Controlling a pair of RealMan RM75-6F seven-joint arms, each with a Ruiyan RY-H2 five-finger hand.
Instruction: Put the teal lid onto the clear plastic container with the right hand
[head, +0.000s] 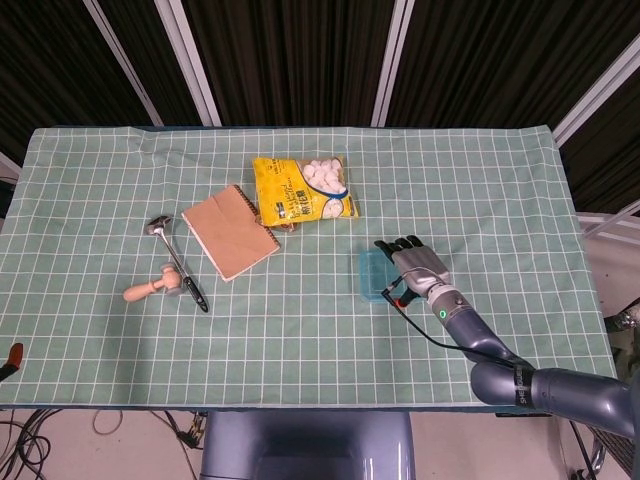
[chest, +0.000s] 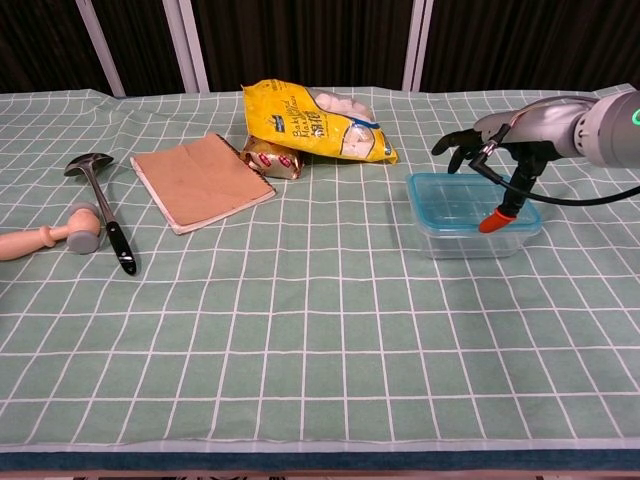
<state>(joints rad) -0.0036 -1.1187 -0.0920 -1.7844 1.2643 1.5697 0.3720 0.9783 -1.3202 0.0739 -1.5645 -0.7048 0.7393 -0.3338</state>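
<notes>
The teal lid (chest: 470, 197) lies flat on top of the clear plastic container (chest: 470, 236), and the two stand on the right part of the bench (head: 100, 330), which is covered with a green checked cloth. The lid is a rectangle with rounded corners; in the chest view its long axis runs left to right, parallel to the front edge of the bench. It is half transparent, with a thicker teal rim around a paler middle. The container under it is low and see-through, so the cloth shows through its walls.

The right hand (chest: 500, 132) is above the far right part of the lid, palm down, with its dark fingers (chest: 452, 142) spread and pointing to the left. It grips the lidded container between thumb and fingers; whether the palm touches the lid I cannot tell. The thumb with its orange tip (chest: 491, 221) reaches down to the front edge of the lid. Of the left hand only a fingertip is seen, at the left edge of the head view.

Behind the container, to the left, lies a yellow snack bag (head: 303, 190). Next to it is a brown notebook (head: 230, 231), and further left a metal spoon (head: 177, 263) and a wooden-handled mallet (head: 152, 287).
</notes>
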